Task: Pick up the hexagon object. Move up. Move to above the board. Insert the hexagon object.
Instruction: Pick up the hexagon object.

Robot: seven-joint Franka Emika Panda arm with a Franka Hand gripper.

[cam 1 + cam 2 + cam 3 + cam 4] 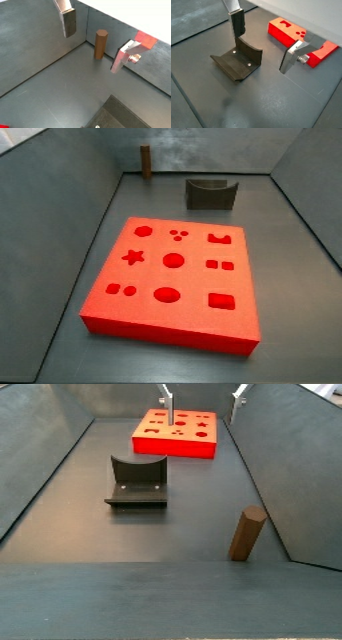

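Note:
The hexagon object [101, 44] is a slim brown peg. It stands upright in a corner of the grey bin, and both side views show it [144, 160] [246, 534]. The board [147, 318] is a thick red slab with shaped recesses, lying flat on the floor [174, 449] [281, 31]. My gripper [92, 52] is open and empty, high above the floor and well away from the peg. Its fingers [69, 22] hold nothing between them. In a side view only the fingertips show, at the top of the picture.
The dark fixture [238, 62] with a curved notch stands on the floor between the board and the peg [210, 192] [138, 481]. Sloping grey walls enclose the bin on all sides.

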